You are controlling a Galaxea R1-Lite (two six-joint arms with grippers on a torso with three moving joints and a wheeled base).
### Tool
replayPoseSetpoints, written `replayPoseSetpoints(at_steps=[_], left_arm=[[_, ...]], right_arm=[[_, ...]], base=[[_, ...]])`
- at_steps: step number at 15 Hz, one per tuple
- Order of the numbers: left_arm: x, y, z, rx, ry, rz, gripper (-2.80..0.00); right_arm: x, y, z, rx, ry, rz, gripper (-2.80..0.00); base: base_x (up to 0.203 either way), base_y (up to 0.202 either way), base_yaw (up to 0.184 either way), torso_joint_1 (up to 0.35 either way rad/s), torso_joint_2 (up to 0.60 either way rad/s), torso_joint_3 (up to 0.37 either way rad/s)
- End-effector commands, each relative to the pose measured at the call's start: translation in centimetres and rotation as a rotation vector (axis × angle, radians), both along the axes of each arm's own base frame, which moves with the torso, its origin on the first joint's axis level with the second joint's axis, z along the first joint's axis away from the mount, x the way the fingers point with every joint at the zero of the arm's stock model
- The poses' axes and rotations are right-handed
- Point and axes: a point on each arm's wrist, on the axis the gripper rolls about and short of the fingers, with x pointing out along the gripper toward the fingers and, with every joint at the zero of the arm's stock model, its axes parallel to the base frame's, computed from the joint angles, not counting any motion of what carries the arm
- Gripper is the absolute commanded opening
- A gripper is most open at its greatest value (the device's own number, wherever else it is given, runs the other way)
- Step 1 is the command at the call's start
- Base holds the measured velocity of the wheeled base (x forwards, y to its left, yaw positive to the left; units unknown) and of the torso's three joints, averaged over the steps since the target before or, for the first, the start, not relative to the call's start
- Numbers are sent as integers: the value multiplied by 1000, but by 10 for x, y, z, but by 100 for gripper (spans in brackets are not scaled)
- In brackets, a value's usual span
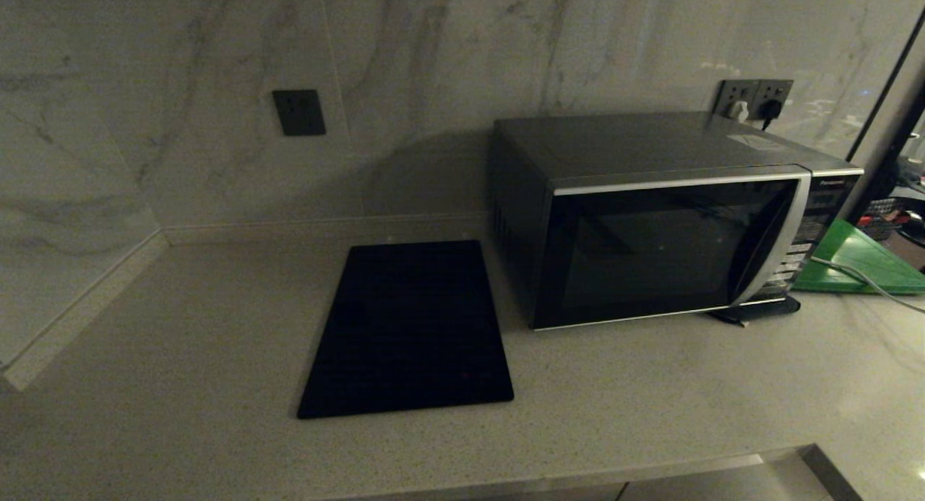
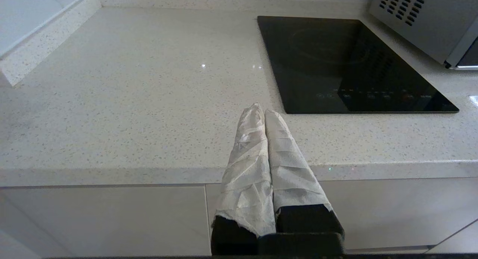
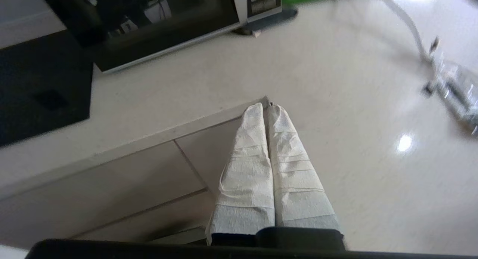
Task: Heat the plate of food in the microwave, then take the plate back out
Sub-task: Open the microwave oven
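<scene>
Toward the tabletop's back right stands the microwave (image 1: 672,226), door closed against the wall near its sockets; no plate shows on the tabletop in any view, so I judge it sits inside behind the dark glass, though I cannot see it. My right jaws (image 3: 266,106) are pressed shut on nothing, held over the front edge, angled toward the microwave's door, probably ready to open it. My left jaws (image 2: 259,111) are closed too, parked low before the front edge, near the black mat (image 1: 412,327).
</scene>
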Motion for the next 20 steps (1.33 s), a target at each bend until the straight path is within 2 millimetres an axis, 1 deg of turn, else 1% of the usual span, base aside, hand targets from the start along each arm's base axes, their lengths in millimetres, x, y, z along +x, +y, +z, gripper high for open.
replayPoseSetpoints(at_steps=[1,3,5,6,7,9,11,13,18,20], left_arm=[[0,0,0,0,1,1,-280],[0,0,0,0,1,1,-280],[0,0,0,-2,1,1,-280],[0,0,0,-2,1,1,-280],[0,0,0,-2,1,1,-280],[0,0,0,-2,1,1,-280],[0,0,0,-2,1,1,-280],[0,0,0,0,1,1,-280],[0,0,0,-1,1,1,-280],[0,0,0,-1,1,1,-280]], right_arm=[[-9,-3,-16,-63,-11,30,-280],[-16,-4,-29,-35,-45,34,-280],[-18,-3,-57,-48,-44,59,-280],[-14,-3,-65,-49,-22,71,-280],[-6,-3,-70,-45,-5,76,-280],[19,-3,-81,-46,-23,79,-280],[48,-3,-97,-64,-59,80,-280],[67,-3,-116,-74,-55,82,-280],[90,-4,-144,-101,-71,80,-280],[94,-4,-146,-127,-111,85,-280]], base=[[0,0,0,0,0,0],[0,0,0,0,0,0],[0,0,0,0,0,0],[0,0,0,0,0,0],[0,0,0,0,0,0],[0,0,0,0,0,0],[0,0,0,0,0,0],[0,0,0,0,0,0],[0,0,0,0,0,0],[0,0,0,0,0,0]])
